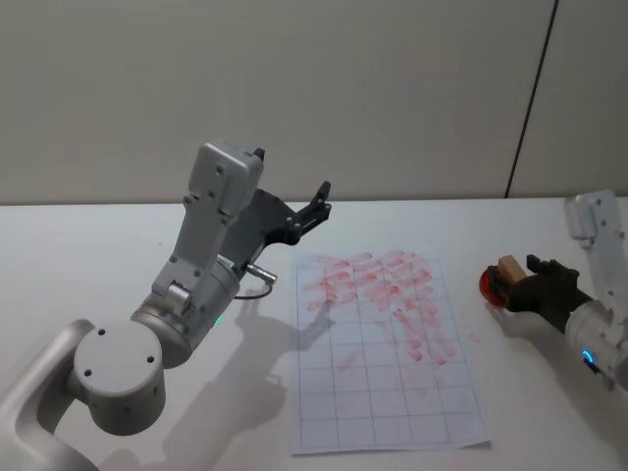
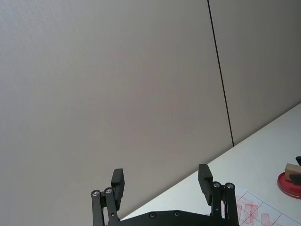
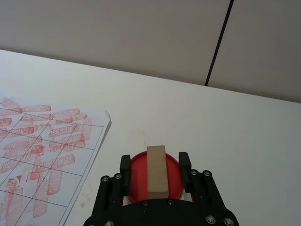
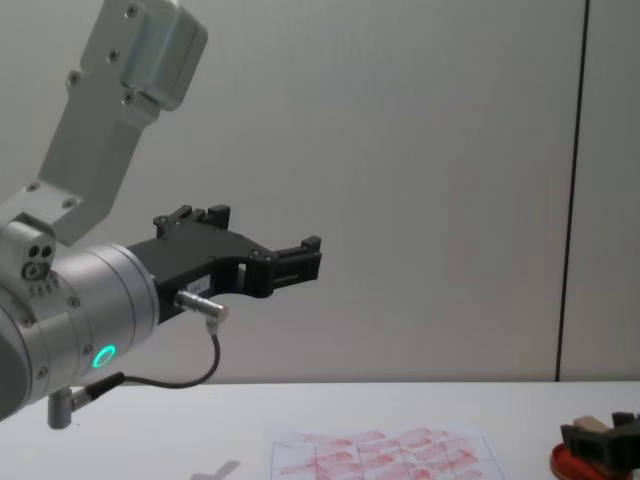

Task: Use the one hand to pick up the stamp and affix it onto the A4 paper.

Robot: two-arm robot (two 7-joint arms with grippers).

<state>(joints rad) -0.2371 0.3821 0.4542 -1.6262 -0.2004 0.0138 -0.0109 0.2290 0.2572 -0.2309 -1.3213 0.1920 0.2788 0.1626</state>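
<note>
The right gripper, fingers spread, straddles the stamp on the red ink pad right of the A4 paper, its long axis along the fingers, apparently untouched; the left gripper hangs spread, farther away.

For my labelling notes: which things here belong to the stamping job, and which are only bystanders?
Job: stamp, between the fingers of the open right gripper; A4 paper; red ink pad under the stamp.
Not job: left gripper, open, raised above the table.
</note>
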